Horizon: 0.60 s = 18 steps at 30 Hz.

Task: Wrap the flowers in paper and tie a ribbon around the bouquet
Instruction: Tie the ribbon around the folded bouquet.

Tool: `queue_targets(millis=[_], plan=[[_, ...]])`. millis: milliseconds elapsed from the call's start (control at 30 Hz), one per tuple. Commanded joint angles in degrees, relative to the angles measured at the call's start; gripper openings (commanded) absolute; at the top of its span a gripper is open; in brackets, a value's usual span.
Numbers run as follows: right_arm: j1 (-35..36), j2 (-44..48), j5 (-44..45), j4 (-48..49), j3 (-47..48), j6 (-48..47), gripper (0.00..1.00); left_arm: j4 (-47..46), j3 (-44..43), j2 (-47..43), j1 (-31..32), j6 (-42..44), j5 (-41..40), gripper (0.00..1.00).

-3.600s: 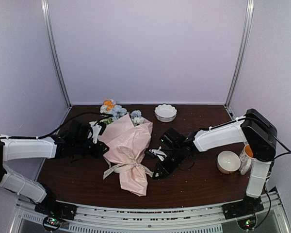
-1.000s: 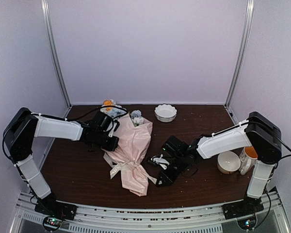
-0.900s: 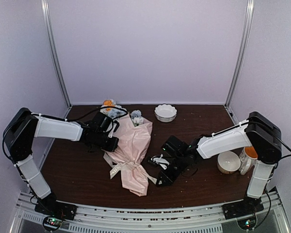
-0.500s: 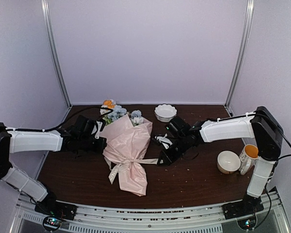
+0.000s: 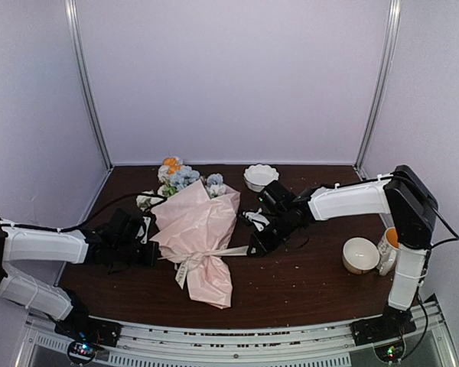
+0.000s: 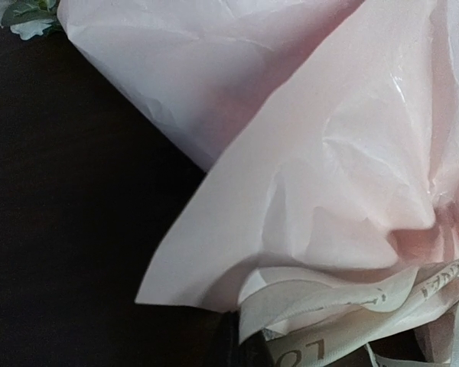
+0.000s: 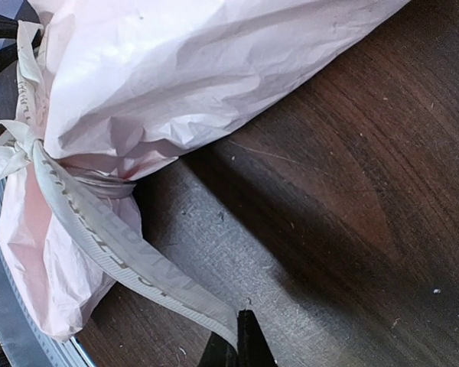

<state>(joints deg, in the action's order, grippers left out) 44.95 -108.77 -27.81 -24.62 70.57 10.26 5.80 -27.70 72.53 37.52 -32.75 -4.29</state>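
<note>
Top external view is showing the right hand (image 5: 254,249) clamping one end of the cream-white flat ribbon (image 5: 228,251) and the left hand (image 5: 151,252), shut, apparently gripping the other. They are cinching the pale pink paper-wrapped bouquet (image 5: 203,225), which is lying on the dark brown wooden surface (image 5: 306,279). The next move is probably calling for both hands to open and let go of the ribbon.

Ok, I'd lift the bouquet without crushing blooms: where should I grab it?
Probably at the waist of the bouquet, where the ribbon pinches it narrow. Come from above, jaws across it, since it lies flat; the flowers end flares wide.
</note>
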Motion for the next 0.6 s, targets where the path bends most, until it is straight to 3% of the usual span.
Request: queue_targets(millis=[0, 67, 100, 133, 233, 300, 333, 433, 567], plan=[[-0.72, -0.42, 1.61, -1.56, 0.07, -0.46, 0.0, -0.62, 1.26, -2.22, 0.28, -1.33, -1.66, 0.0], [-0.73, 0.29, 1.08, -1.38, 0.29, -0.79, 0.0, -0.57, 1.04, -2.62, 0.93, -0.75, -1.24, 0.0], [-0.73, 0.81, 0.91, -1.13, 0.13, -0.94, 0.05, -0.46, 0.95, -2.84, 1.26, -0.43, -0.99, 0.0], [-0.74, 1.62, 0.65, -0.75, -0.08, -1.13, 0.17, -0.37, 0.85, -3.14, 1.46, 0.03, -0.6, 0.07], [-0.87, 5.2, -0.03, 1.57, -1.65, -0.83, 0.53, 0.96, 0.76, -5.06, 1.68, 0.19, -1.46, 0.57], [-1.31, 8.34, -0.07, 3.8, -3.03, 0.03, 0.87, 2.64, 0.52, -7.42, 1.68, 0.3, -2.43, 0.74], [-1.81, 10.47, -0.09, 4.9, -3.74, 0.52, 0.95, 3.39, 0.34, -8.8, 1.68, 0.86, -2.43, 0.78], [-3.83, 14.85, 0.31, 6.84, -4.82, 1.76, 1.0, 5.74, 0.1, -13.16, 1.69, 3.04, -1.96, 0.96], [-7.86, 20.59, 4.58, 9.57, -6.68, 4.04, 1.0, 10.46, -1.44, -17.45, 1.68, 4.42, -2.47, 0.98]])
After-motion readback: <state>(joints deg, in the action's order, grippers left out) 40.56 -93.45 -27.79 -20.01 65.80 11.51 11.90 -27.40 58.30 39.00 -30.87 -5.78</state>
